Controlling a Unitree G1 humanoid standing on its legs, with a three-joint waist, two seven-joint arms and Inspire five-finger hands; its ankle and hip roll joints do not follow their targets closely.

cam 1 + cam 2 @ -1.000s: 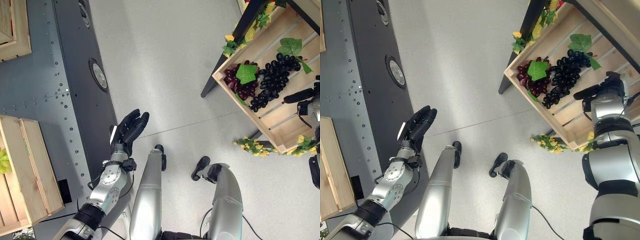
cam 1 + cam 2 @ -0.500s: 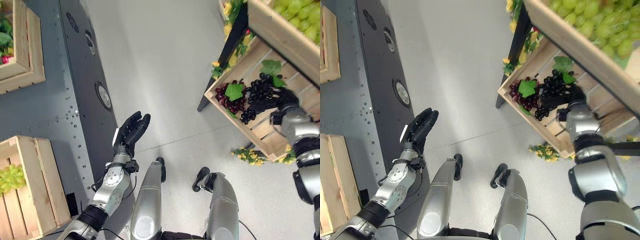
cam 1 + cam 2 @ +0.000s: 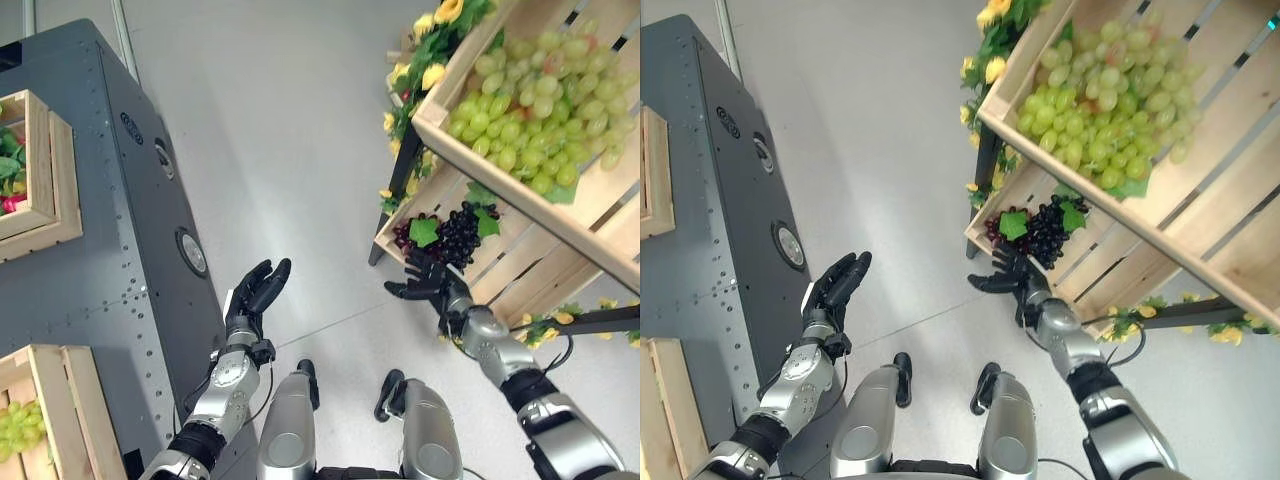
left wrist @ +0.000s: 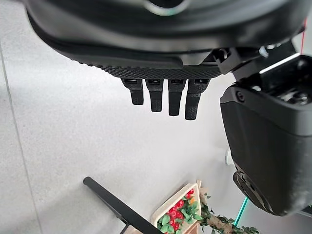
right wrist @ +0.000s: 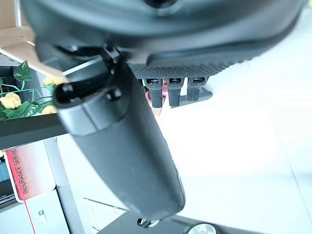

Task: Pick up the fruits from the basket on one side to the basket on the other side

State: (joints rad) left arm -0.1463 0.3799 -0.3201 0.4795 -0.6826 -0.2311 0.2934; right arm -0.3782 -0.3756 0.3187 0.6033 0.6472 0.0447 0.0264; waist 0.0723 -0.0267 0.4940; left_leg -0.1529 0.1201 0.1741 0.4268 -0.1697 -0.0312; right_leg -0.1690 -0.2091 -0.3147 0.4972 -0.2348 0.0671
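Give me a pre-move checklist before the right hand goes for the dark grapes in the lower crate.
1. Right hand empty, fingers spread: ok.
2. Right hand at the crate: not ok; it sits in front of the lower crate, short of the fruit.
3. Dark grapes uncovered: ok, though green leaves lie beside them on the red grapes.
4. Clearance above: cannot tell; the upper crate of green grapes overhangs the lower one.
5. Left hand open, idle beside the grey cabinet: ok.
6. Receiving crate in reach: cannot tell.
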